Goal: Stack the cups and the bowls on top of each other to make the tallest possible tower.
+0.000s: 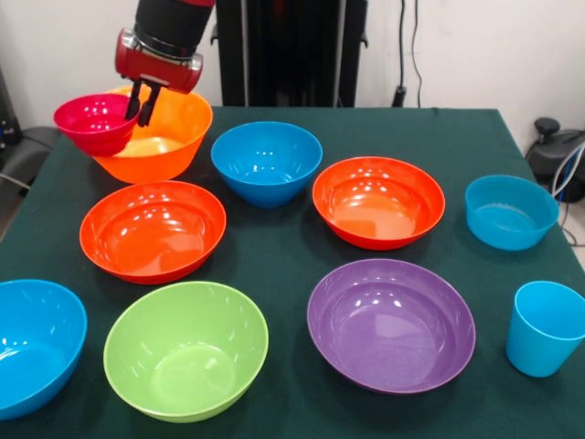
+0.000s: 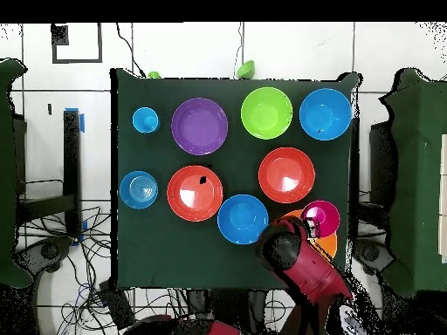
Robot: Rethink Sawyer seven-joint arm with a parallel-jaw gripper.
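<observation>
Gripper (image 1: 143,102) pinches the small glossy magenta plastic bowl's (image 1: 91,122) rim above the large yellow-orange plastic bowl (image 1: 169,137) at far left — it wants lowering level and centred, I'd say, before letting go.

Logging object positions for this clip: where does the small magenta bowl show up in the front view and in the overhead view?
Front view: the small magenta bowl is at upper left, at the gripper, overlapping the yellow-orange bowl's left rim.
Overhead view: the same bowl is at lower right, just beyond the arm.
Shared landmark: the purple bowl, next to the lime green bowl.
</observation>
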